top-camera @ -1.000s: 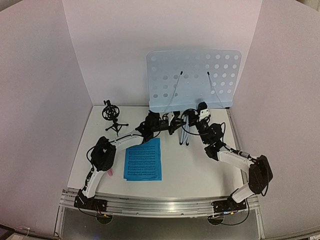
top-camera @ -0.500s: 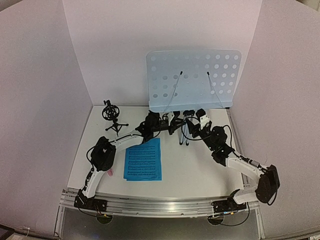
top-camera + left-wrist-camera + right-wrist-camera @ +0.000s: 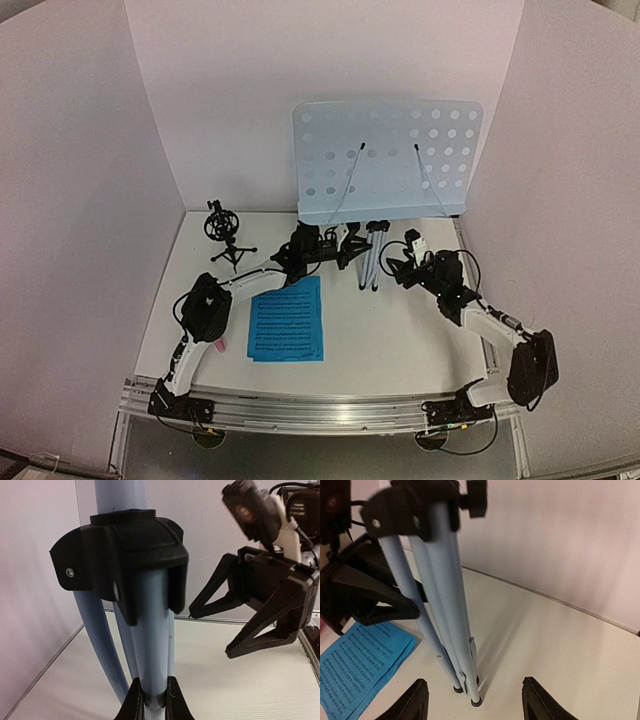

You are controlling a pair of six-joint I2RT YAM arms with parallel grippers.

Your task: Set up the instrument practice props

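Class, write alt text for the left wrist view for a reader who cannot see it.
The left tool grips a pale blue stand pole below a black collar. The right tool hangs open beside it, not touching.

Left arm (image 3: 205, 305) and right arm (image 3: 485, 322): white links, black joints, looping black cables, black wedge-shaped jaws with triangular cut-outs.
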